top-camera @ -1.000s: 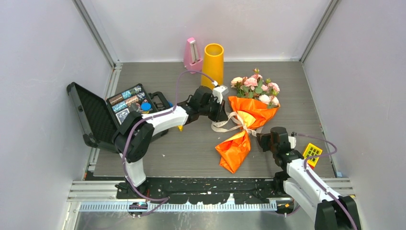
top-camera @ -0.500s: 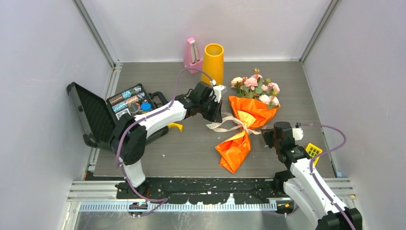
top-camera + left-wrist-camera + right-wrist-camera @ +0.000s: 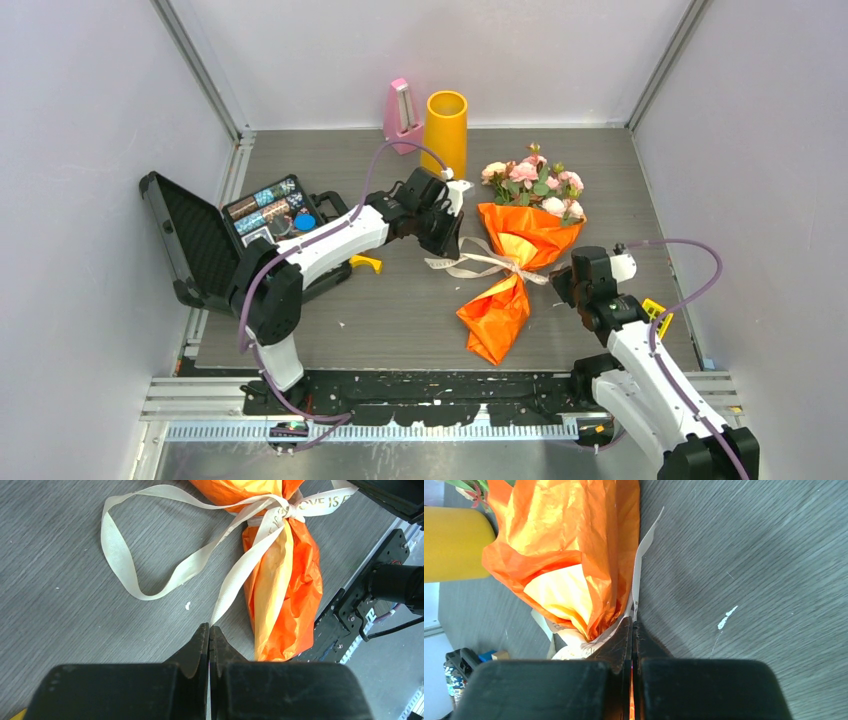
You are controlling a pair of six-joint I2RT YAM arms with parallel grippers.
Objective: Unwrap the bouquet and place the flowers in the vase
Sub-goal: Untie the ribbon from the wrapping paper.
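A bouquet [image 3: 522, 238] in crinkled orange paper lies on the grey bench [image 3: 400, 305] right of centre in the overhead view, its pink flowers [image 3: 530, 178] toward the top of the frame. The yellow vase [image 3: 446, 130] stands upright nearby at upper centre. The left arm's jaws, just left of the bouquet, are pressed together on one tail of the beige ribbon [image 3: 111, 545] knotted round the paper's waist, and the right arm's jaws, at the bouquet's lower right, pinch the other tail.
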